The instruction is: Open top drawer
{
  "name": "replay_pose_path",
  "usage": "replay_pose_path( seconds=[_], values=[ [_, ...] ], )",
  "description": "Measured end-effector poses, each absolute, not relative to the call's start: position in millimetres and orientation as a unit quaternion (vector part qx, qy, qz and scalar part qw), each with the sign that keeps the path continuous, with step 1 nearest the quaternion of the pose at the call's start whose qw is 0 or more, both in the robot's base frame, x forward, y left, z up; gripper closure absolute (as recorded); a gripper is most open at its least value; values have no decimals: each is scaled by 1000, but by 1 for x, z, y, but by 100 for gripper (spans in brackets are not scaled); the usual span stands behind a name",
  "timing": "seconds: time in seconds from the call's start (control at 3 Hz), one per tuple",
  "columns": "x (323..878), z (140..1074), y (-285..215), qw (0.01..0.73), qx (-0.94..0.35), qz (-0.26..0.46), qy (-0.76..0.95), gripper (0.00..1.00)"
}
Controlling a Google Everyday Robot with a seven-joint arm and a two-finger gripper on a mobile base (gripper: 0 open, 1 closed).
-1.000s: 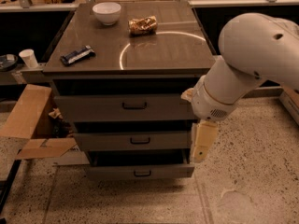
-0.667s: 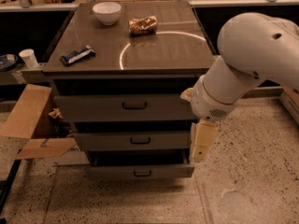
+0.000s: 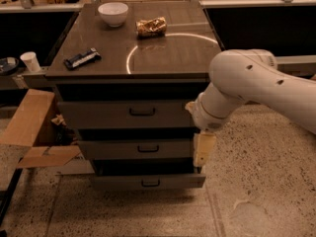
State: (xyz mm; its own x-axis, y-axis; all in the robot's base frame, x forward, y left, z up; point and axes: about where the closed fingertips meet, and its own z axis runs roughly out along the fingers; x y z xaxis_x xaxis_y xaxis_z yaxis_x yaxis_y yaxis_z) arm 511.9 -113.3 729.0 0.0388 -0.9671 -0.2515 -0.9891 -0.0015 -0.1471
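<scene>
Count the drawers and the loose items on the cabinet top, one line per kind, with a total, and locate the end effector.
Drawers: 3 (top drawer, middle drawer, bottom drawer)
White bowl: 1
Snack packet: 1
Black wrapped bar: 1
Total: 6
End effector: hangs at the cabinet's right edge, beside the middle drawer.

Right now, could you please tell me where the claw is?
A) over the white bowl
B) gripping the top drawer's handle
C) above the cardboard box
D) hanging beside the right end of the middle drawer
D: the claw hangs pointing down at the right end of the middle drawer, away from the black handle at the centre of the top drawer.
</scene>
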Motion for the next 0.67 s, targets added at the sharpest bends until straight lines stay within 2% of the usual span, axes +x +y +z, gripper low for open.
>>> replay_pose_path(
  seconds=[0.67],
  values=[
    [596, 679, -123, 168, -714, -6, 679, 0]
  ],
)
